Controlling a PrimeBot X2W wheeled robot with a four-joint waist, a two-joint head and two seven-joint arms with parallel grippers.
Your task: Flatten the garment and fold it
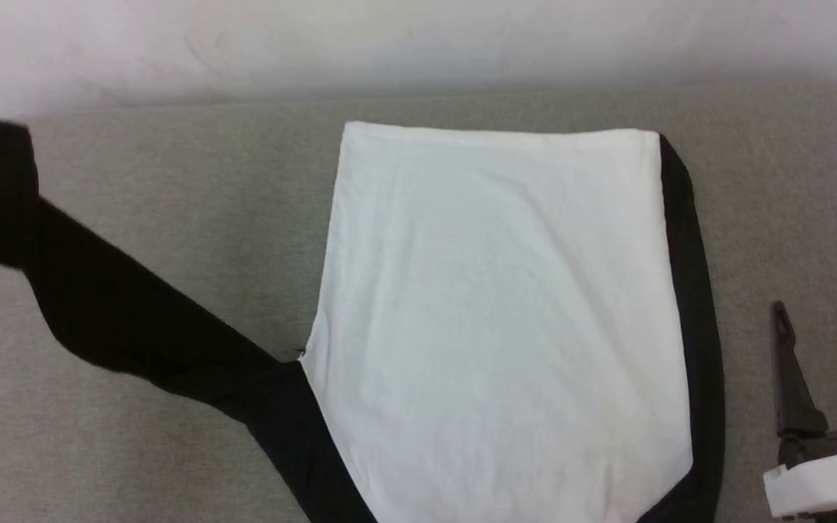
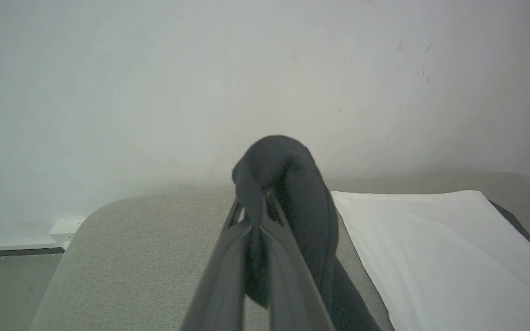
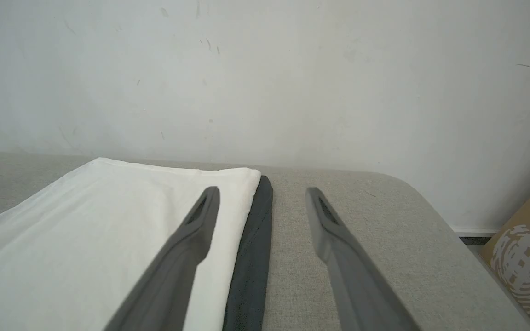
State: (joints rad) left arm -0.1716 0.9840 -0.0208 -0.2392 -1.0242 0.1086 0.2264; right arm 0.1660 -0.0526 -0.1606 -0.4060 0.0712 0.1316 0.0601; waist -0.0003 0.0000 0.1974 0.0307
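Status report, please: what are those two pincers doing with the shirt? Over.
Left pincer shut on garment, at black sleeve. Right pincer open, beside its edge. Nothing in the way.

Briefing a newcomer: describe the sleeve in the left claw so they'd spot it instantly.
On the grey surface lies a flat white garment. From its near left corner a long black sleeve stretches left, its end pinched in the left claw. Unlike the black right-edge strip, it's lifted.
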